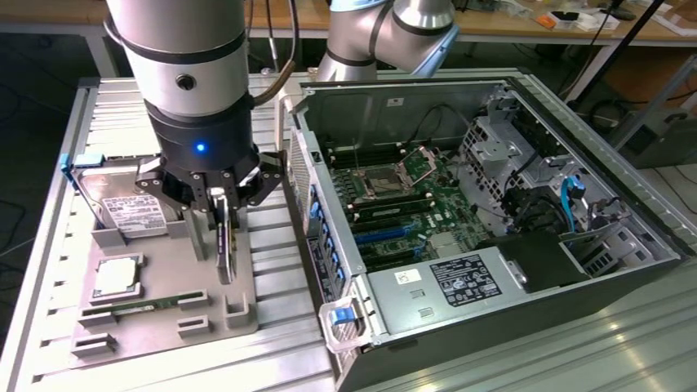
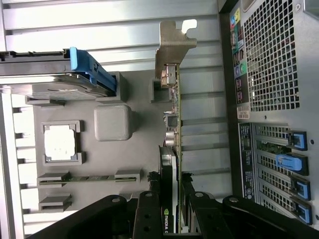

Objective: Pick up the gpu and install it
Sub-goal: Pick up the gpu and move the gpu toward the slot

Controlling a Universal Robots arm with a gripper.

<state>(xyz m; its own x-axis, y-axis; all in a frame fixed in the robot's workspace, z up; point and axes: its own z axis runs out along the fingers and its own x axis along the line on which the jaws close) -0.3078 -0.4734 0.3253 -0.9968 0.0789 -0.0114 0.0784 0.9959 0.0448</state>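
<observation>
**Jaws on the gpu, card upright above its tray**

From my station, the jaws have the gpu (image 1: 224, 238) pinched across its two flat faces, one finger (image 2: 148, 206) against the fan side and the other on the bare board side. I see no gap between fingers and card in the wrist view, so I read this as a closed grip, not a hover.

The gpu hangs from the jaws above the grey tray (image 1: 163, 331), left of centre in the exterior view. As far as I can tell, its lower edge is lifted clear of the slots. The jaws come straight down onto its upper edge.

The card's long axis runs along the tray, roughly parallel to the near wall of the open computer case (image 1: 544, 320). In the wrist view the card is edge-on. The jaws grip at the fan end, and the silver bracket (image 2: 174, 42) sticks out at the far end, clear of the fingers.

The case sits just beside the tray, on the exterior view's right, on the same slatted desk (image 1: 286, 359). Its motherboard (image 1: 409, 208) lies flat and faces up. The hard drive (image 1: 136, 211) stands in the tray on the card's other side, near but apart.
</observation>
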